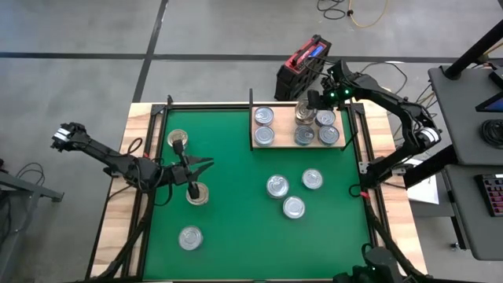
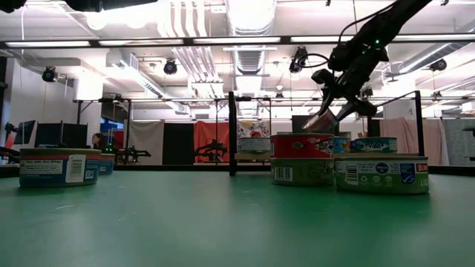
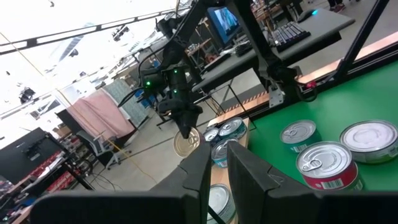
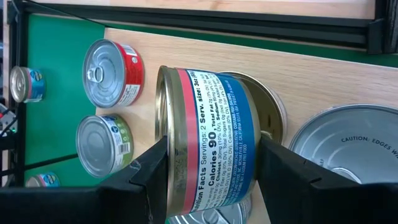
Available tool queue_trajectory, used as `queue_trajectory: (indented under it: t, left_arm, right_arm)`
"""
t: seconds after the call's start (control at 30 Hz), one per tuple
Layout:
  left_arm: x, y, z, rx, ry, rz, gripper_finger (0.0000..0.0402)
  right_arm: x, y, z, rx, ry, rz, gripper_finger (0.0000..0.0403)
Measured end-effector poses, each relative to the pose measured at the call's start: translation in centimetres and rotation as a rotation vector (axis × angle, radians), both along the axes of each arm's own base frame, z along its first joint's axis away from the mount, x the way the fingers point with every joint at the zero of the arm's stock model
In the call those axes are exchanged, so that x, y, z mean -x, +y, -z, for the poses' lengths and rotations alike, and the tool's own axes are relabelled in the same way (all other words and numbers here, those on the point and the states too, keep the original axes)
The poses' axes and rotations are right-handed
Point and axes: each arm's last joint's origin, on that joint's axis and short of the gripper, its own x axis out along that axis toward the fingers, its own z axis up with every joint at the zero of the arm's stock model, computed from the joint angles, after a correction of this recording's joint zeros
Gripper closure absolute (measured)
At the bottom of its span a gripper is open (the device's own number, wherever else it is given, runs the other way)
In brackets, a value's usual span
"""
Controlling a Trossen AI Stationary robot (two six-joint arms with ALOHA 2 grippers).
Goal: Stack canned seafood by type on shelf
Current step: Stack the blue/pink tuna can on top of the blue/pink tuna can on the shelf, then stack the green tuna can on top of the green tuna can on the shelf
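Observation:
The shelf (image 1: 281, 145) is a pale wooden board at the far right of the green mat, and several canned seafood tins stand on it. My right gripper (image 1: 308, 104) hangs over the shelf, shut on a tin with a blue and red label (image 4: 208, 140). That tin hovers above a gold-lidded tin (image 4: 270, 106) on the shelf; whether the two touch, I cannot tell. My left gripper (image 3: 215, 167) is shut with nothing between its fingers. It sits level above the mat's left side, between two tins (image 1: 178, 139) (image 1: 197, 194). My right gripper pinches the tin between its two fingers, one on each flat end (image 4: 163, 134), so the label wall faces the wrist camera. The fingers slant down from the far right. The tin is tipped on edge (image 2: 320, 122) over the shelf's tins.
Three tins (image 1: 277, 186) (image 1: 312, 179) (image 1: 294, 207) stand on the mat right of centre, and one more (image 1: 191, 237) near the front left. A red and black box (image 1: 301, 67) sits behind the shelf. A black frame post (image 2: 232, 133) rises at the shelf's left end.

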Motion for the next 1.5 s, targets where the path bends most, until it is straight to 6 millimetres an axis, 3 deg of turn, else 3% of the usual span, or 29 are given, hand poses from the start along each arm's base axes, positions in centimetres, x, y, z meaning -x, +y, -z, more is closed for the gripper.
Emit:
queue_trajectory:
  t: [0.6,1.2,1.5]
  left_arm:
    - [0.00,0.00,0.00,0.003,-0.001,0.000,0.0365]
    - [0.00,0.00,0.01,0.005,-0.001,0.000,0.0365]
    - [0.00,0.00,0.01,0.008,-0.002,0.000,0.0365]
  right_arm:
    - [0.03,-0.02,0.03,0.011,0.011,-0.003,0.0187]
    - [-0.03,-0.12,-0.02,0.028,0.007,-0.007,0.0088]
    - [-0.02,-0.12,-0.02,0.029,0.008,-0.009,0.0076]
